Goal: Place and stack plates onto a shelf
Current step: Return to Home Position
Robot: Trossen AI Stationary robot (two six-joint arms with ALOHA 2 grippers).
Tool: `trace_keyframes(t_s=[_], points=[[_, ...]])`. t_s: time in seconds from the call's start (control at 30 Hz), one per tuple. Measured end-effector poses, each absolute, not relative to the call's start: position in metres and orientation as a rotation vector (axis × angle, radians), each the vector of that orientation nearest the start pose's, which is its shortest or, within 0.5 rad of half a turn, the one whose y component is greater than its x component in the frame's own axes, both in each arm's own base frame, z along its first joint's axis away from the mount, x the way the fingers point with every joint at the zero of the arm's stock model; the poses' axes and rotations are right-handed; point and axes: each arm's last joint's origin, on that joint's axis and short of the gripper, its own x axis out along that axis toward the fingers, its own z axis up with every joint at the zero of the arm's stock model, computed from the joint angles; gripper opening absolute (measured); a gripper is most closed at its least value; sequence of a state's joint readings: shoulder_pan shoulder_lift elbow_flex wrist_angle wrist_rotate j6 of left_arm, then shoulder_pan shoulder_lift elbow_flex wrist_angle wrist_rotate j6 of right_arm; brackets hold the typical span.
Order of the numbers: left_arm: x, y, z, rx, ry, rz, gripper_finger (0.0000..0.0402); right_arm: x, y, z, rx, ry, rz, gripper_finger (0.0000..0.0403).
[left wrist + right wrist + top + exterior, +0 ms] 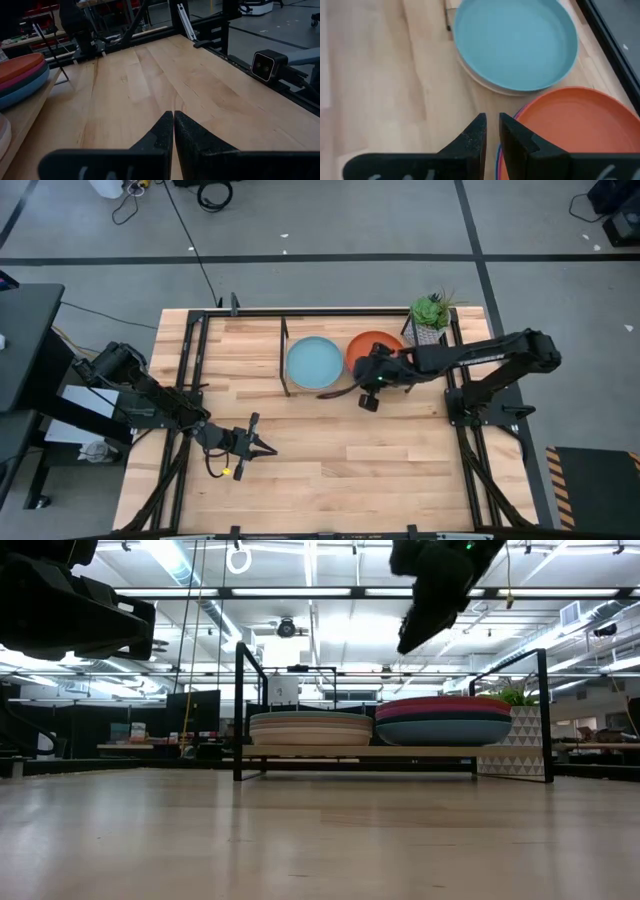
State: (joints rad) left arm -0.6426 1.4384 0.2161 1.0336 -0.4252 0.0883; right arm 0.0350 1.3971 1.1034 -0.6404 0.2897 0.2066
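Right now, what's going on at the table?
Nothing is being held. On the shelf, the aqua plate tops one stack and the orange plate tops the other. The right gripper hovers above the orange plate's near edge, fingers slightly apart and empty. The left gripper is shut, low over the table at its left front.

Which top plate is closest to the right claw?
The orange plate, topping its stack: the right claw hangs just off its rim. The light blue plate sits farther away.
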Motion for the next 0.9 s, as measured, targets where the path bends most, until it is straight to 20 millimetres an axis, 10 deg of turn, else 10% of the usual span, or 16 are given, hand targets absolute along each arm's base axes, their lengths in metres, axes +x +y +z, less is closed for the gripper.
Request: trace_keyframes(t_s=[0.37,0.9], points=[[0.181,-0.121,0.138,0.184,0.155,-0.224,0.0023,0.244,0.034,0.306,0.042,0.697,-0.246,0.0053],[0.181,-0.121,0.137,0.104,0.169,-0.217,0.0023,0.156,0.048,0.268,0.222,0.325,-0.065,0.0052]])
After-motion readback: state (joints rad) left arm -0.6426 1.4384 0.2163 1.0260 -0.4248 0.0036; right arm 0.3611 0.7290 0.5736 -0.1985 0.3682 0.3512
